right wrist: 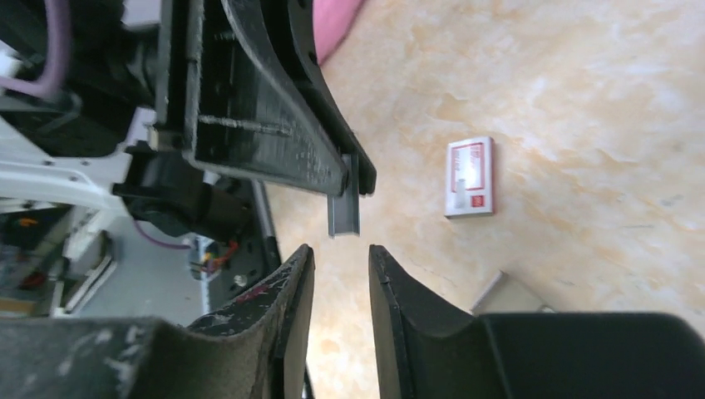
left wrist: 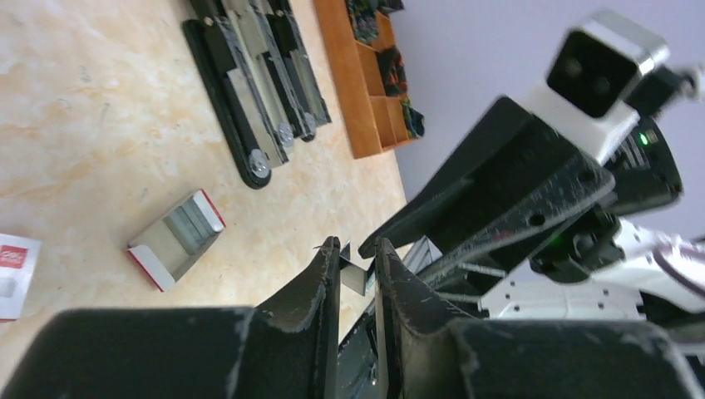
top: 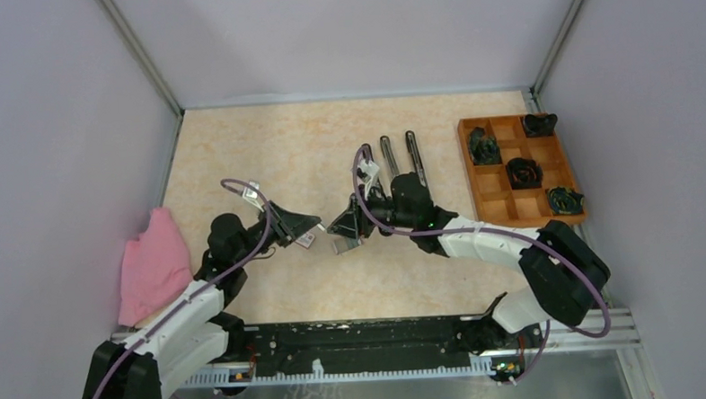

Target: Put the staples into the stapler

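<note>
Staples pinched aloft in left gripper.
Top: both grippers tip to tip, near the opened stapler. Left wrist: jaws nearly closed on staples. Right wrist: right gripper part open, empty, staples just beyond fingertips.

Bright even overhead light, soft faint shadows, wrist views blurred up close

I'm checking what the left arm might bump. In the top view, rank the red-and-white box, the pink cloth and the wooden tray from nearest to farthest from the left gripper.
From the left gripper:
1. red-and-white box, right beside it, on the near side.
2. pink cloth, off to the left.
3. wooden tray, far right.
</note>
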